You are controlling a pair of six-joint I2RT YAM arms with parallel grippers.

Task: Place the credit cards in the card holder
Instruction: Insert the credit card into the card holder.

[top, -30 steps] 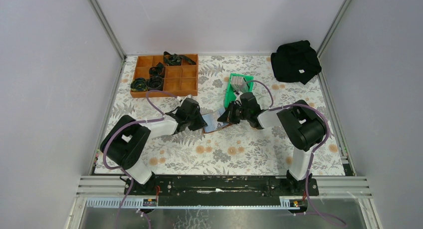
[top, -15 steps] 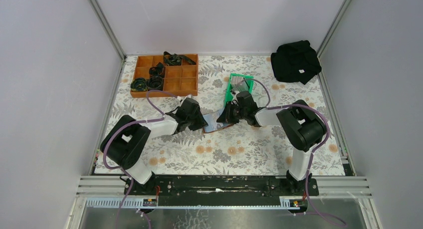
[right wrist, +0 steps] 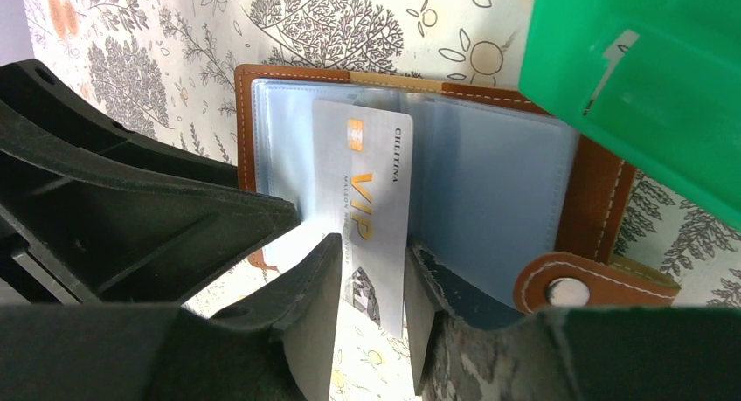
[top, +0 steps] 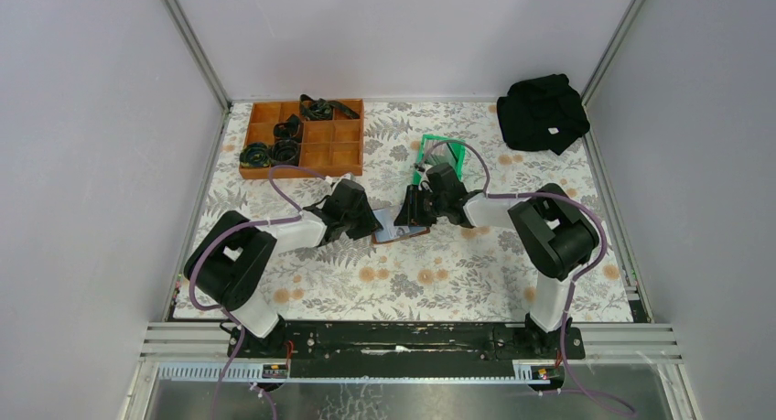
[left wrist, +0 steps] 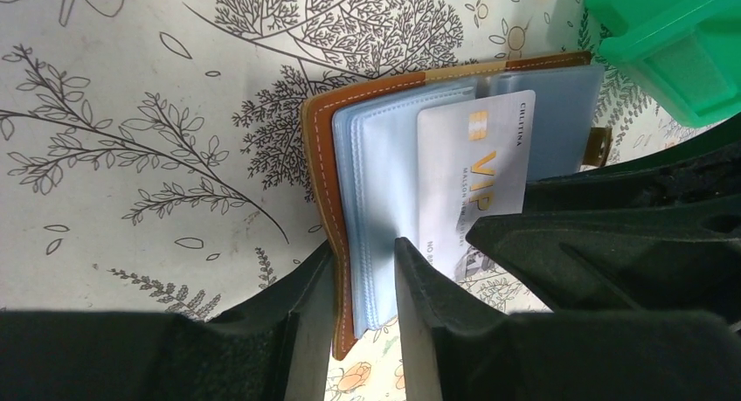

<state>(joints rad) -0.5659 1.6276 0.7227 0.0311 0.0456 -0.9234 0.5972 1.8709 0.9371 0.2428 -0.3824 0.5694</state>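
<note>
Right claw has sprung open, leaving the card half-seated in the holder on the counter; left claw pinches the holder's cover and sleeves, steadying it for the final push.

The table, covered in a leaf-and-flower print, carries a wooden compartment tray near its far left corner, a black fabric bundle at the far right corner, and, around the centre, a green bin with the open card holder just beside it.
</note>
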